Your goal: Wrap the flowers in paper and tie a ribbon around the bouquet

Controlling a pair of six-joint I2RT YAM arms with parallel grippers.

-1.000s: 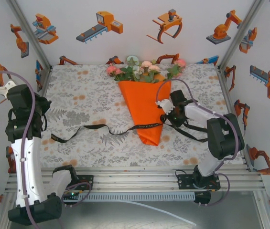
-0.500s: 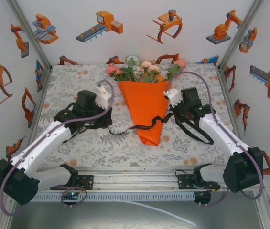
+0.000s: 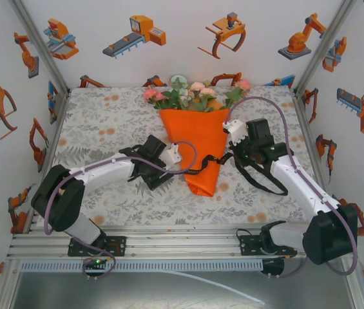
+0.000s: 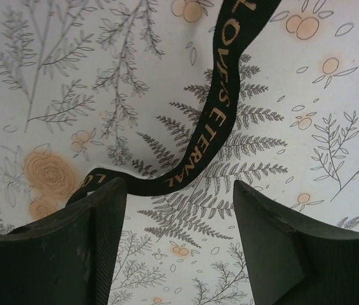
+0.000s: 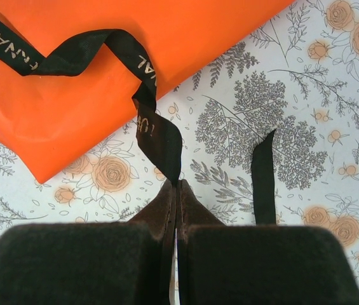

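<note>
step: tying, I'd say. The wrapping looks done; the orange paper cone bouquet (image 3: 194, 145) lies mid-table on the grey floral-print tablecloth (image 3: 104, 122), narrow end toward the arms. The pink, white and pale-green artificial flowers (image 3: 191, 93) poke out of the far, wide end.

ribbon: the long narrow black fabric ribbon with pale lettering (image 5: 160, 136) is draped over the lower part of the cone. One end trails left onto the cloth, the other goes right. No knot or loop that I can make out.

right gripper (image 5: 178, 184): fingers pressed tight together, pinching the ribbon just beside the cone's right edge. A loose tail lies on the cloth next to it.

left gripper (image 4: 176, 187): jaws spread, low over the cloth just left of the cone and gripping nothing. The ribbon lies flat between the fingers and runs in under the left one.

next move, my guess: close the left on that strand, then cross the two ends over the cone.

needs: a clean pinch on flat fabric, with tension kept gentle so the thin paper doesn't crumple or slide.
</note>
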